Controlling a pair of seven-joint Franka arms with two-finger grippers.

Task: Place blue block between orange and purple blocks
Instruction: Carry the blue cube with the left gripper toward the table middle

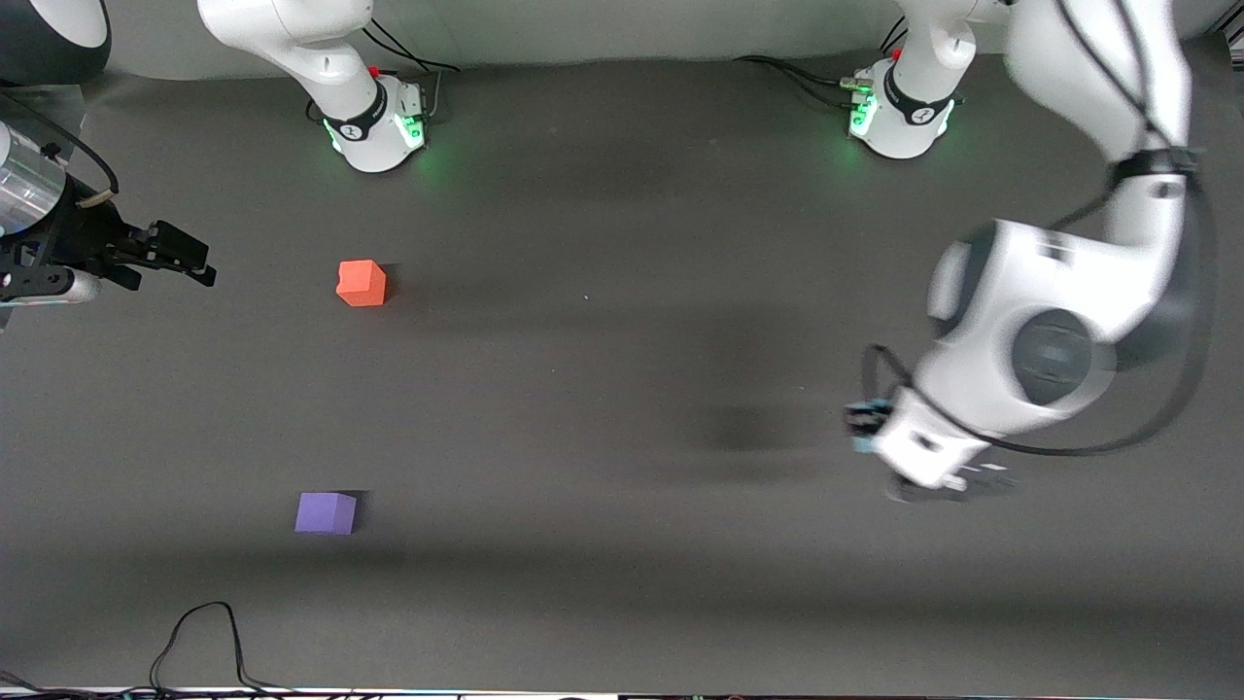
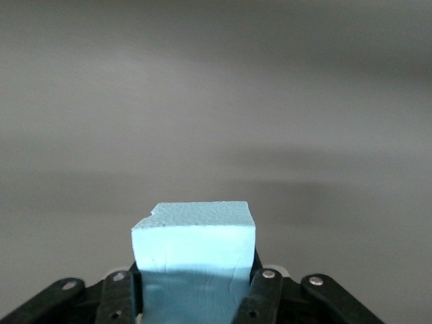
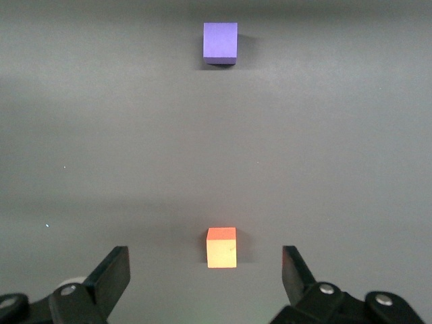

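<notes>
The blue block (image 2: 194, 236) is a pale cyan cube held between the fingers of my left gripper (image 2: 196, 291). In the front view only a sliver of it (image 1: 860, 444) shows at my left gripper (image 1: 863, 428), which hangs over bare table at the left arm's end. The orange block (image 1: 362, 283) and the purple block (image 1: 326, 512) sit apart toward the right arm's end, the purple one nearer the front camera. My right gripper (image 1: 190, 261) is open and empty beside the orange block. The right wrist view shows the orange block (image 3: 221, 248) ahead of its open jaws (image 3: 205, 268), and the purple block (image 3: 221, 42) farther on.
The dark grey table (image 1: 603, 389) is bare between the two blocks and across its middle. The two arm bases (image 1: 374, 126) (image 1: 899, 112) stand along the back edge. A black cable (image 1: 199, 632) loops at the front edge, near the purple block.
</notes>
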